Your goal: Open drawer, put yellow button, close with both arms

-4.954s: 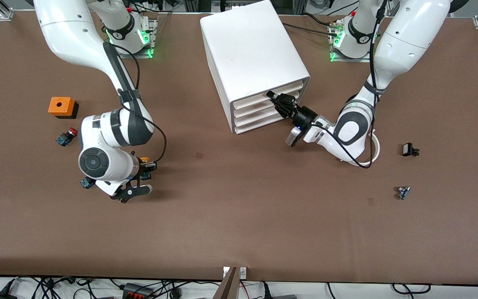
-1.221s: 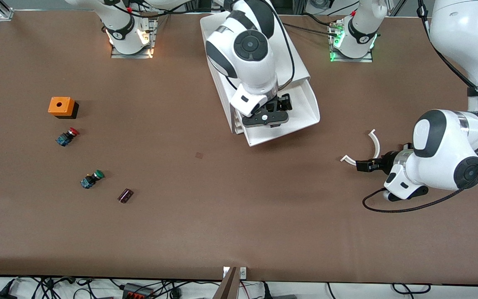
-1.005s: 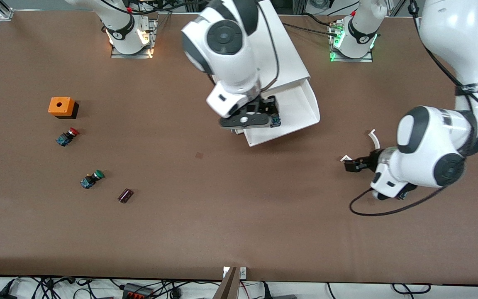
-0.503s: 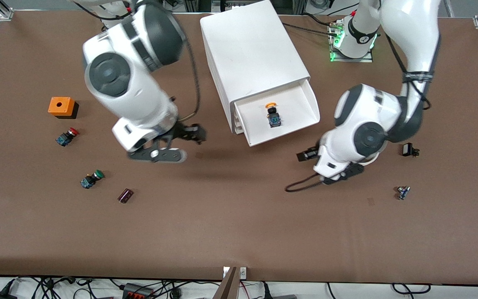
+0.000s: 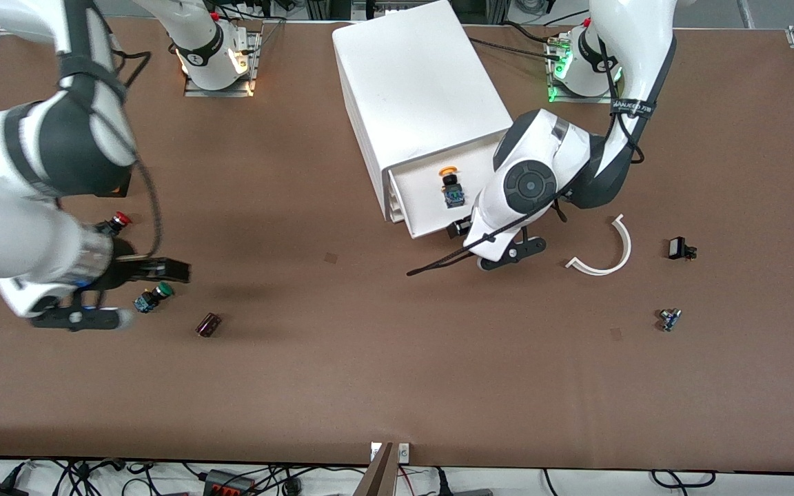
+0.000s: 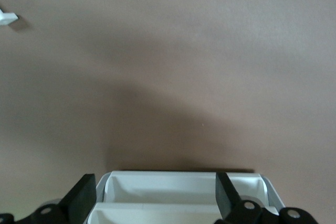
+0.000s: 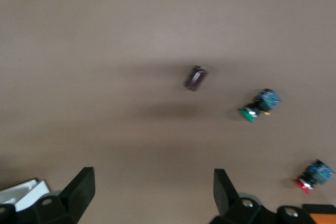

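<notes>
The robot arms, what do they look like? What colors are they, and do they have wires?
Both arms are big, smooth, white and rounded, with dark grey bands and round grey caps at the joints. A thin black cable runs along each one. The left gripper and right gripper are black, each with two flat fingers. Green and yellowish lights glow at the bases.

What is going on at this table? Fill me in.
The top drawer of the white cabinet is pulled out, and the yellow button lies inside it. Nothing is held. The left gripper is open at the drawer's front edge, placed as if to push it shut. The right gripper is open over the table near the green button, toward the right arm's end. The drawer is not yet closed.
</notes>
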Controlling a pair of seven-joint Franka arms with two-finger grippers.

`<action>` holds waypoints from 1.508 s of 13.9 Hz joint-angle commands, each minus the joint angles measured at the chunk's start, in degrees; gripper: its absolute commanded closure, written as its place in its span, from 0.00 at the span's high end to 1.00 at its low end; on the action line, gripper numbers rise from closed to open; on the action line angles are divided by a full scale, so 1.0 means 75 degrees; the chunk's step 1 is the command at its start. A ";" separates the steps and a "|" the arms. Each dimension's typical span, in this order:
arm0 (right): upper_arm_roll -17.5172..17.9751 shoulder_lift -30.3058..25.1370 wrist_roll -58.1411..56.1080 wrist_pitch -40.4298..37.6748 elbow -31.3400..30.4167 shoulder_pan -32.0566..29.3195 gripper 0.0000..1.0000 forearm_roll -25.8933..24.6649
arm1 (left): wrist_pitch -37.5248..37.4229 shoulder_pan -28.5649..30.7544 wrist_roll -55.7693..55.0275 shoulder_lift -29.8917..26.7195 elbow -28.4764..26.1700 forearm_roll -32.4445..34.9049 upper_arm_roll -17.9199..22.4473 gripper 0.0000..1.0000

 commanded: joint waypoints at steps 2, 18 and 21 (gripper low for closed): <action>0.0139 -0.0297 -0.0153 -0.0426 -0.0069 -0.0262 1.00 -0.0739 | 0.0093 0.0104 -0.0061 -0.0527 -0.0725 0.0083 -0.0575 1.00; 0.1031 -0.3286 -0.1606 0.0582 -0.2928 -0.2198 1.00 -0.1304 | -0.0692 0.0631 -0.0038 -0.0609 -0.0891 -0.0643 -0.1830 1.00; 0.0350 -0.3310 -0.1594 0.0582 -0.2940 -0.1610 1.00 -0.1304 | -0.0715 0.0642 -0.0038 -0.0609 -0.0833 -0.0643 -0.1830 1.00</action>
